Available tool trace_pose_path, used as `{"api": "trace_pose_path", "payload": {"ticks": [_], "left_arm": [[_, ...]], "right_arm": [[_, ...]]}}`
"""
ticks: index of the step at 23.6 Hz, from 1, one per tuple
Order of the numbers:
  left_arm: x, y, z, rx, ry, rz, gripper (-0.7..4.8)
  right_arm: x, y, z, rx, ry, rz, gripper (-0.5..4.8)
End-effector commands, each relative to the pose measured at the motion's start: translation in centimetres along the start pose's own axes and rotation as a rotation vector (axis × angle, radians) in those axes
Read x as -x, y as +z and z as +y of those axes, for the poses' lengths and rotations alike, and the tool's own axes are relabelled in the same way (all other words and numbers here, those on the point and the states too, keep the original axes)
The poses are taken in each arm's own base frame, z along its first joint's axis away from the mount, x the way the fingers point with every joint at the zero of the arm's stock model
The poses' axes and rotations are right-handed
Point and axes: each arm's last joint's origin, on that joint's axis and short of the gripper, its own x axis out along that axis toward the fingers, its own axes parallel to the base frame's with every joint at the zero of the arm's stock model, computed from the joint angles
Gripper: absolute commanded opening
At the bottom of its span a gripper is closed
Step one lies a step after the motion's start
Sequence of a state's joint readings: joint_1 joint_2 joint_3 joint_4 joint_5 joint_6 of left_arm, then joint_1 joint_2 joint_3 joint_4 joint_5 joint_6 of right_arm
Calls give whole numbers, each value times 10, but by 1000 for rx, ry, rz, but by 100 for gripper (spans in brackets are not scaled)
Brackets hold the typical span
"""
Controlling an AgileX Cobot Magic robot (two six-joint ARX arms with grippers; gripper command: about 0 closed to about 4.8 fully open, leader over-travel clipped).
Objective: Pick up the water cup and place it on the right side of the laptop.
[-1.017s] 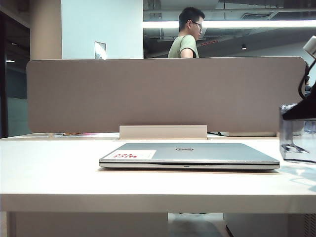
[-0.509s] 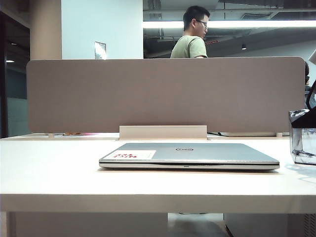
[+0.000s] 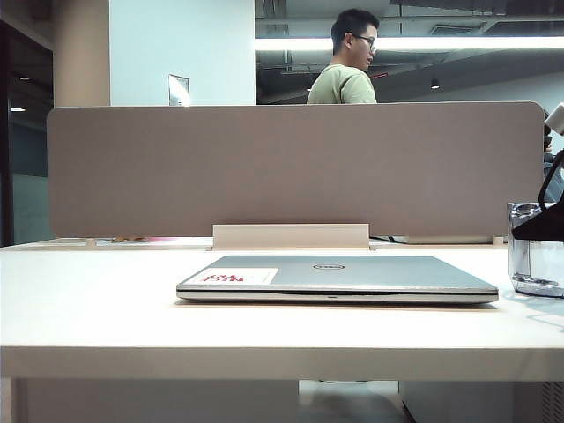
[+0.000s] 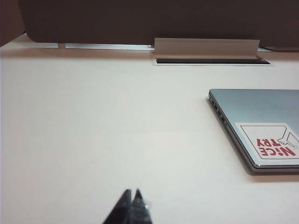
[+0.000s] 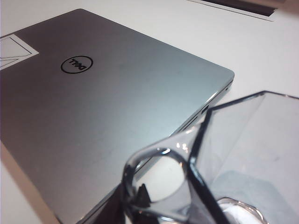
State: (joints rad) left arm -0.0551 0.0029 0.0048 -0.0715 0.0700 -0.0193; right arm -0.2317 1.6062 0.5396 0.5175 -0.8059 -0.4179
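The water cup [image 3: 531, 256], clear and grey-tinted, stands upright at the far right of the exterior view, just right of the closed silver laptop [image 3: 339, 275]. Its base is at or just above the table top; I cannot tell which. My right gripper [image 3: 539, 227] is shut on the cup's loop handle [image 5: 156, 179], and one dark finger [image 5: 141, 196] shows inside the loop. The cup's faceted wall [image 5: 252, 149] sits beside the laptop's corner [image 5: 219, 77]. My left gripper [image 4: 132, 195] is shut on nothing, over bare table left of the laptop [image 4: 261, 126].
A grey partition [image 3: 291, 167] runs along the back of the white table [image 3: 106, 300], with a cable slot cover [image 3: 291, 236] behind the laptop. A person [image 3: 345, 66] stands beyond the partition.
The cup in my right gripper has moved away from the camera and lower, ending close beside the laptop's right edge. The left arm has not moved. The person behind has stepped right.
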Motion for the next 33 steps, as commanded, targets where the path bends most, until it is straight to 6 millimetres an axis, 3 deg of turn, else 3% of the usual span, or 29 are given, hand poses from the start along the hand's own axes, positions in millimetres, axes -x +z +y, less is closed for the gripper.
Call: {"api": "trace_pose_path", "payload": {"ticks": [1, 26, 27, 30, 33], "left_arm": [[0, 1, 0, 0, -7, -7, -4], [0, 1, -1, 0, -43, 1, -4], [0, 1, -1, 0, -43, 1, -4], [0, 1, -1, 0, -43, 1, -4], [0, 1, -1, 0, -43, 1, -4]], "right_arm": [[0, -17, 6, -133, -3, 121, 65], [0, -17, 7, -178, -17, 137, 68], [0, -17, 7, -203, -19, 136, 64], [2, -13, 8, -290, -25, 125, -10], [7, 3, 14, -315, -27, 91, -9]]}}
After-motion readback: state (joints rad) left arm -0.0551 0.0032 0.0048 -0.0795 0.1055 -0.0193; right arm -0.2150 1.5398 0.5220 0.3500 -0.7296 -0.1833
